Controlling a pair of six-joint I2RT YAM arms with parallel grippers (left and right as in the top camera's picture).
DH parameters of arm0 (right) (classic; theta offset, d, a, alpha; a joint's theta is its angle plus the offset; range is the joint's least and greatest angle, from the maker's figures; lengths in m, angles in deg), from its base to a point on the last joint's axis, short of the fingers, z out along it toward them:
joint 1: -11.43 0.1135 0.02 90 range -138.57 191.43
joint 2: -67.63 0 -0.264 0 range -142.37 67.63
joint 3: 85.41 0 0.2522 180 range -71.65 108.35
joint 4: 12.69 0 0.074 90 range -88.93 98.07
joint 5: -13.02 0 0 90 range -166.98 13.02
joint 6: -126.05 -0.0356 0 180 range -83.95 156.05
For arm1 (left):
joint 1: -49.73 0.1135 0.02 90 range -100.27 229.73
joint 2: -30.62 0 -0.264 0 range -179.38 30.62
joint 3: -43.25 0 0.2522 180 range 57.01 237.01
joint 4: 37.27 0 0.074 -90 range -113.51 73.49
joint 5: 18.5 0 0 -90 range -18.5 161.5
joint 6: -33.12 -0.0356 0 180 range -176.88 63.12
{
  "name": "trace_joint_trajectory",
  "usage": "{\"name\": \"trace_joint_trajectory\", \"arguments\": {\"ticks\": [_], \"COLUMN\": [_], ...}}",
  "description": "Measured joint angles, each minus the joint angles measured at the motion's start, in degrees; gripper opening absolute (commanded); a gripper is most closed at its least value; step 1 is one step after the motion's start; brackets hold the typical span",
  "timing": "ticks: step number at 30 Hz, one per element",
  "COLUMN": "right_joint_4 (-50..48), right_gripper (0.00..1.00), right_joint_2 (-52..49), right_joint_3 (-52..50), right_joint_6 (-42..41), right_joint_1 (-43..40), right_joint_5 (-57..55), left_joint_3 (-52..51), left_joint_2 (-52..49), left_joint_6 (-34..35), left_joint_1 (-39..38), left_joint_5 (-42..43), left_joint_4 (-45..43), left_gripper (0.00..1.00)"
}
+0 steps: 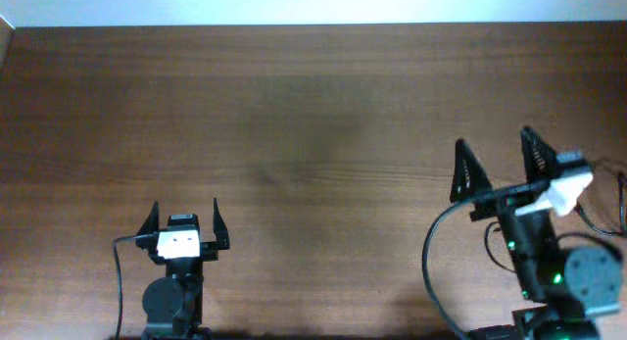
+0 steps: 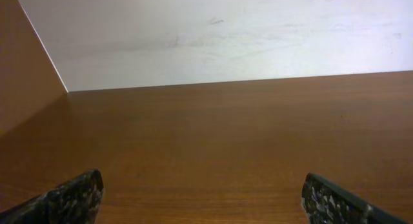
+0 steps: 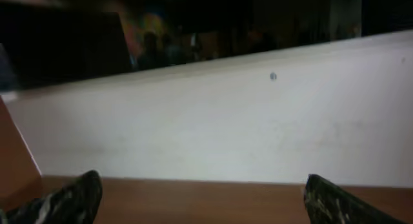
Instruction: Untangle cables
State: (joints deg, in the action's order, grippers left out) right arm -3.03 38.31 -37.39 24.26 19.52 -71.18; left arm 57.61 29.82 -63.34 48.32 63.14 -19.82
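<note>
**Both grippers wide open, nothing held**

Nearest me, L gripper (image 1: 186, 209) sits at approx. 7 o'clock on the table (image 1: 313, 115), jaws spread wide, nothing betw. them. R gripper (image 1: 494, 140) is at approx. 4 o'clock, a bit further in and tilted, also fully spread & holding nothing. Beyond both, brown wood runs to a white wall (image 2: 226, 37) at 12. Cables: one hangs down the left side of L gripper, another loops down from R gripper.

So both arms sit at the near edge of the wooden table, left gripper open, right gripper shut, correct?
Not quite. The right gripper is open as well: the overhead view shows its jaws spread wide with nothing between them, like the left gripper. Both arms do sit at the near edge of the table.
</note>
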Motion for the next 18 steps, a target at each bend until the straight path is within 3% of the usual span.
{"name": "trace_joint_trajectory", "arguments": {"ticks": [7, 18], "right_joint_4": [-12.24, -12.59], "right_gripper": [0.99, 0.99], "right_joint_2": [11.69, 20.9], "right_joint_3": [-17.11, -25.88], "right_joint_6": [-2.82, -3.19], "right_joint_1": [0.0, 0.0], "right_joint_5": [-0.81, -13.49], "left_joint_3": [0.0, 0.0], "left_joint_2": [0.07, 0.07], "left_joint_6": [0.0, 0.0], "left_joint_1": [0.0, 0.0], "left_joint_5": [0.02, 0.2], "left_joint_4": [0.0, 0.02], "left_gripper": [0.99, 0.99]}}
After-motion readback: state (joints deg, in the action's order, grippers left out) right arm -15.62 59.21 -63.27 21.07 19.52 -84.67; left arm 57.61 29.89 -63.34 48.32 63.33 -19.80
